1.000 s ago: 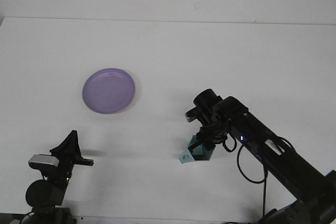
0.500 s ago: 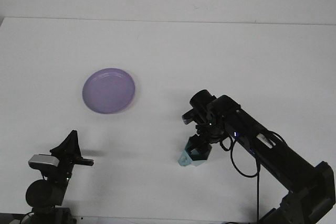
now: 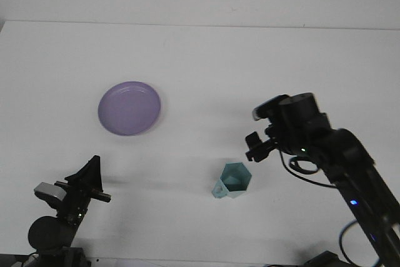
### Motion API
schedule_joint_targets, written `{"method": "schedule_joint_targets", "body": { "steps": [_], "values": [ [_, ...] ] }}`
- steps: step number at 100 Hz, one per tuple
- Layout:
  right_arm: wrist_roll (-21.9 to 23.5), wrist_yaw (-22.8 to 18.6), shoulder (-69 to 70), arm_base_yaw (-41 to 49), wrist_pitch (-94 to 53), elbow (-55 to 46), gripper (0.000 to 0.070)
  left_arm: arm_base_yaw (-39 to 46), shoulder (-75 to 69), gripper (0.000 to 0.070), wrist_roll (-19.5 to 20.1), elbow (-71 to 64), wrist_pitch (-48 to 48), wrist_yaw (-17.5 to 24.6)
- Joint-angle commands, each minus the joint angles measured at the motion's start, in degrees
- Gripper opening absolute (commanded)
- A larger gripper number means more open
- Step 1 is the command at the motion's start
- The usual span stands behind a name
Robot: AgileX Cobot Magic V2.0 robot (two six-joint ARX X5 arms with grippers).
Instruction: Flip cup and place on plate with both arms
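A teal faceted cup (image 3: 233, 181) stands on the white table right of centre, its mouth facing up, with nothing touching it. My right gripper (image 3: 254, 147) hangs above and to the right of the cup, clear of it, its fingers apart and empty. The purple plate (image 3: 129, 107) lies flat at the left of the table with nothing on it. My left gripper (image 3: 98, 179) is low at the near left edge, well below the plate, closed and holding nothing.
The white table (image 3: 206, 60) runs back to a pale wall. Black cables loop under my right arm (image 3: 350, 167) at the near right.
My right gripper has let go of the cup and pulled up and to the right. The cup now stands alone with its mouth up. My left gripper has shifted slightly right.
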Motion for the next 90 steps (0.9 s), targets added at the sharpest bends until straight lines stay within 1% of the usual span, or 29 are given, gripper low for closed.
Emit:
{"method": "schedule_joint_targets", "body": {
  "steps": [1, 11, 16, 23, 34, 41, 53, 64, 70, 76, 90],
  "values": [
    [1.11, 0.04, -4.92, -2.19, 3.78, -2.91, 0.0477, 0.0, 0.02, 0.0012, -4.09, 2.05, -0.2, 1.46],
    [1.22, 0.33, -14.45, -6.71, 11.28, -11.17, 0.0477, -0.07, 0.76, 0.0012, -5.73, 5.01, -2.38, 1.6],
    [1.97, 0.46, -19.34, -8.76, 14.99, -16.2, 0.0477, -0.13, 1.86, 0.0012, -6.19, 6.82, -3.34, 1.81],
    [3.13, 0.44, -25.83, -11.19, 19.67, -23.34, 0.0477, -0.42, 4.35, 0.0012, -6.03, 9.9, -5.22, 2.32],
    [4.63, 0.57, -34.67, -13.86, 25.68, -33.73, 0.0476, -1.16, 10.27, 0.0012, -5.4, 15.78, -9.31, 4.24],
    [5.7, 0.68, -39.54, -14.8, 29.07, -39.52, 0.0475, -2.03, 15.17, 0.0012, -3.48, 20.35, -12.98, 4.96],
    [7.02, 1.29, -46.21, -15.3, 34.18, -47.71, 0.0471, -4.28, 24.5, 0.0012, 2.36, 29.03, -20.37, 6.54],
    [7.41, 3.87, -50.93, -15.28, 35.87, -52.39, 0.0471, -7.67, 33.92, 0.0012, 7.61, 37.53, -28.44, 7.15],
    [8.35, 4.09, -51.95, -15.28, 36.68, -52.94, 0.0471, -9.46, 37.75, 0.0012, 9.53, 40.72, -31.43, 7.13],
    [8.13, 4.11, -52.92, -15.28, 37.51, -52.94, 0.0471, -11.72, 42.16, 0.0012, 10.88, 44.17, -34.47, 7.15],
    [7.8, 4.07, -52.81, -15.28, 37.55, -52.94, 0.0471, -17.73, 52.11, 0.0013, 11.45, 50.86, -38.91, 7.15]
  ]
}}
